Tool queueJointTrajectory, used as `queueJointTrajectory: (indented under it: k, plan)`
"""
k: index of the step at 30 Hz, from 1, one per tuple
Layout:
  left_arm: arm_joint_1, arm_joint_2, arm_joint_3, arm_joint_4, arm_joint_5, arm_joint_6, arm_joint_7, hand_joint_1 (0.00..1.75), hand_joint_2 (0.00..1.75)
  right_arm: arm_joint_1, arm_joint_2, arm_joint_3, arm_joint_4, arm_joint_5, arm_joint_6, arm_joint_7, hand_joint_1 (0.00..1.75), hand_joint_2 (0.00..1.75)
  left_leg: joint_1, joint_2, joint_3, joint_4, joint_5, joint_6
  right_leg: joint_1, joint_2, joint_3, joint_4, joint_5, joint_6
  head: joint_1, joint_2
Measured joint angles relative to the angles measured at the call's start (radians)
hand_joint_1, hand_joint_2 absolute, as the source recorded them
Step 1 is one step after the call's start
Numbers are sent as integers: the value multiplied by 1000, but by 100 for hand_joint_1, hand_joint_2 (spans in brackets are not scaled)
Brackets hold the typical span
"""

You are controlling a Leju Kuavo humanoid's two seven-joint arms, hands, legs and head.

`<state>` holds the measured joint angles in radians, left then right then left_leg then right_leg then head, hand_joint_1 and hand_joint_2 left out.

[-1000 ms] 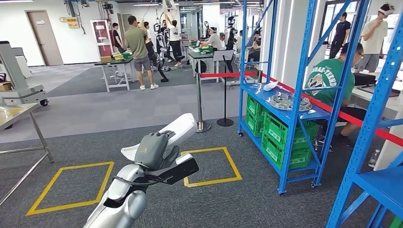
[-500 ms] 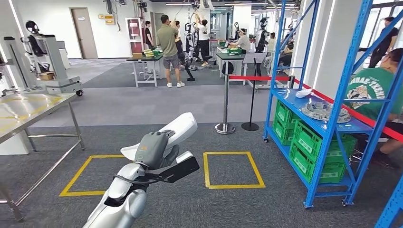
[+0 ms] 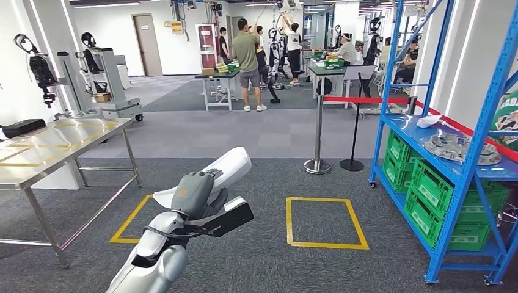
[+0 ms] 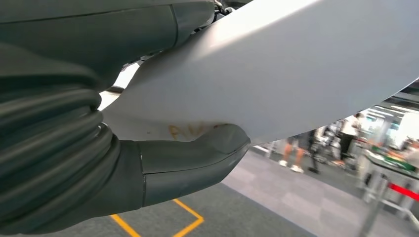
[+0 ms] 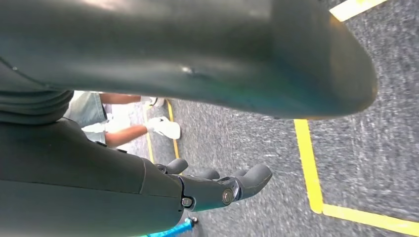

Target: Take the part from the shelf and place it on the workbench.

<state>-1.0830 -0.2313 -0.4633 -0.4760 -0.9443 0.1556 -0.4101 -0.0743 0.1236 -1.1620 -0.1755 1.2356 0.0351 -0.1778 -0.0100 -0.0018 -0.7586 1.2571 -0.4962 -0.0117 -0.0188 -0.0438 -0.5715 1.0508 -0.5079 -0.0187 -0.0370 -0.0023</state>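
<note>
Head view hides the left hand (image 3: 194,196)'s fingers behind its grey back, but the left wrist view shows the thumb pressed against the white part (image 3: 215,176), grasping it. That arm is raised, holding the part over the carpet, well apart from the steel surface (image 3: 36,160). Right hand (image 5: 217,187) hangs with fingers apart, released.

A steel-topped surface (image 3: 67,141) stands at the left, marked with yellow tape lines, with a dark flat object (image 3: 22,127) lying at its far edge. At the right, a blue shelf (image 3: 455,168) carries a round grey part (image 3: 458,148) and a small white piece (image 3: 426,121) on its upper board, with green crates (image 3: 455,206) below. The grey carpet floor (image 3: 256,256) bears yellow taped squares (image 3: 327,223).
</note>
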Motion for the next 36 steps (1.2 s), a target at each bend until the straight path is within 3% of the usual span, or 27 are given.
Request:
queueJointTrajectory:
  k: [2, 4, 6, 8, 10, 12, 13, 14, 16, 17, 19, 21, 22, 24, 26, 27, 28, 29, 30, 32, 33, 35, 36]
  plan:
    - [-2, 2, 0, -1, 0, 0, 0, 175, 175, 0, 1, 0, 0, 0, 0, -1, 0, 0, -14, 39, 64, -142, 70, 19, 4, -17, 18, -1, -16, 3, 0, 0]
    - [-5, 0, 0, -1, 0, 0, 0, 175, 175, -1, 2, 0, 0, 0, 0, -7, 0, 0, -30, 69, 100, -214, 85, 33, 5, -33, 28, -4, -27, 12, 0, 0]
    - [-7, 0, 0, -2, 0, 0, 0, 175, 175, -3, 4, 0, 0, 0, 0, -9, 0, 0, -34, 53, 109, -225, 79, 40, 5, -53, 39, -11, -34, 22, 1, 0]
    - [-9, 0, 1, -5, 0, 1, 0, 175, 175, -5, 6, 0, 0, 0, 0, 6, 0, 0, -27, 31, 125, -241, 78, 50, 3, -33, 41, 8, -50, 31, 2, 0]
    - [-14, -4, 2, -6, 0, 1, -1, 175, 175, -6, 5, 0, 0, 0, 0, 19, 0, 0, -17, 11, 141, -250, 75, 59, 0, 17, -9, 105, -87, 37, 5, -1]
    - [-12, -9, 1, -4, 0, 0, -1, 175, 175, -4, 2, 0, 0, -1, 0, 21, 0, 0, -13, -12, 148, -249, 66, 62, -1, 38, -99, 235, -120, 44, 7, 0]
    - [-9, -10, 1, -2, 0, 0, -2, 175, 175, -3, 1, 0, 0, -2, 0, 21, 0, 0, -11, -26, 152, -247, 61, 60, -3, 39, -133, 266, -112, 47, 8, 0]
    - [-7, -10, 1, -1, 0, 0, -2, 175, 175, -2, 1, 0, 0, -2, 0, 22, 0, 0, -9, -39, 158, -243, 54, 56, -6, 40, -148, 258, -84, 51, 8, 0]
    - [-6, -12, 1, -1, 0, 0, -1, 175, 175, -1, 0, 0, 0, -4, -2, 24, 0, 0, -3, -63, 167, -231, 36, 45, -14, 52, -123, 141, 12, 60, 8, 0]
    - [-7, -13, 1, -1, 0, 0, 0, 175, 175, 0, 1, 0, 0, -4, -2, 23, 0, 0, -1, -74, 167, -221, 26, 37, -17, 68, -100, 76, 43, 64, 8, -1]
    - [-8, -15, 2, 0, 0, -1, 1, 175, 175, 0, 1, 1, 1, -4, -3, 8, 0, 0, 0, -92, 163, -211, 13, 23, -20, 93, -73, 11, 60, 62, 7, -1]
    - [-8, -13, 2, 0, 0, -1, 3, 175, 175, -1, 2, 1, 1, -4, -3, -7, 0, 0, 3, -108, 161, -215, 10, 12, -17, 87, -68, 9, 49, 47, 7, 0]
    - [-8, -11, 2, 0, 0, 0, 3, 175, 175, -1, 2, 1, 1, -3, -3, -9, 0, 0, 3, -105, 161, -214, 7, 7, -17, 79, -63, 6, 46, 39, 7, 0]
    - [-8, -7, 2, -1, 0, 7, 6, 175, 175, -1, 2, 0, 1, -2, -3, -7, 0, 0, 3, -67, 141, -167, -16, -2, -16, 64, -48, 1, 39, 22, 6, 0]
    - [-6, -5, 2, 0, 0, 15, 10, 175, 175, 1, 2, 0, 1, 2, -3, -6, 0, 0, 3, -19, 74, -44, -60, -8, -12, 47, -32, -2, 29, 10, 5, 0]
    - [-3, -3, 2, 0, 0, 18, 11, 175, 175, 2, 1, 0, 1, 4, -2, -6, 0, 0, 4, -10, 32, 22, -78, -9, -9, 39, -26, -2, 22, 7, 5, 0]
    - [1, -2, 2, 1, 0, 19, 12, 175, 175, 2, 0, 0, 1, 4, -1, -6, 0, 0, 4, -6, -2, 66, -81, -8, -7, 31, -18, -2, 16, 6, 5, 0]
    - [4, 0, 2, 3, 0, 20, 12, 175, 175, 2, 0, 0, 1, 5, -1, -6, 0, 0, 4, -5, -18, 73, -63, -6, -5, 23, -9, -2, 8, 5, 5, 0]
    - [6, 3, 2, 4, 0, 21, 13, 175, 175, 2, -1, 0, 1, 5, 0, -6, 0, 0, 3, -3, -14, 41, -27, -1, -2, 16, 1, -2, 0, 4, 5, 0]
    - [6, 7, 3, 4, 0, 22, 15, 175, 175, 2, -1, 0, 1, 6, 0, -6, 0, 0, -6, 19, 39, -96, 61, 18, 4, 0, 26, -3, -19, 5, 5, 0]
    - [5, 7, 3, 4, 0, 23, 15, 175, 175, 2, -1, 1, 1, 6, 0, -8, 0, 0, -13, 35, 67, -156, 84, 26, 6, -7, 34, -3, -27, 8, 5, 0]
    - [3, 5, 3, 5, 0, 23, 15, 175, 175, 1, -2, 1, 1, 6, 0, -13, 0, 0, -25, 50, 93, -208, 89, 37, 7, -23, 44, -6, -38, 17, 6, 0]
    - [2, 5, 4, 4, 0, 24, 15, 175, 175, -1, -2, 1, 1, 6, 0, -14, 0, 0, -28, 42, 96, -214, 87, 39, 7, -32, 48, -9, -41, 23, 6, 0]
